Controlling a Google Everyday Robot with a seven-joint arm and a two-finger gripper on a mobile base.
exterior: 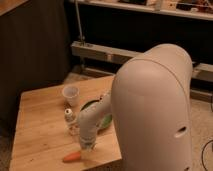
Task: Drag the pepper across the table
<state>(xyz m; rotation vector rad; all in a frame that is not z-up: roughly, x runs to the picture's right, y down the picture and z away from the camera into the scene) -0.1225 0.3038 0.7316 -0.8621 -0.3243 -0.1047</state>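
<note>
The pepper is a small orange-red tapered piece lying near the front edge of the light wooden table. My gripper hangs at the end of the white arm, pointing down, right at the pepper's right end. Whether it touches the pepper I cannot tell. The arm's large white housing fills the right half of the view and hides the table's right side.
A green bowl sits behind the arm, partly hidden. A clear plastic cup stands at the table's middle back. A small bottle stands left of the arm. The table's front edge is close to the pepper.
</note>
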